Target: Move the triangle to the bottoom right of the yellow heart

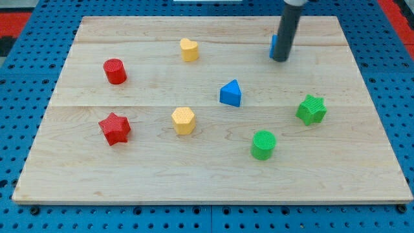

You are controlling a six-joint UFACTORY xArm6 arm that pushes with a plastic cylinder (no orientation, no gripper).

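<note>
The blue triangle [231, 93] sits near the board's middle. The yellow heart [189, 49] lies up and to the left of it, near the view's top. My tip [281, 59] is at the upper right, well to the right of the heart and above and right of the triangle. It stands in front of a blue block [273, 45], whose shape is mostly hidden behind the rod.
On the wooden board [362, 175] lie a red cylinder [115, 70] and a red star [114, 128] at the left, a yellow hexagon [184, 120] at middle, a green cylinder [263, 144] and a green star [312, 109] at the right.
</note>
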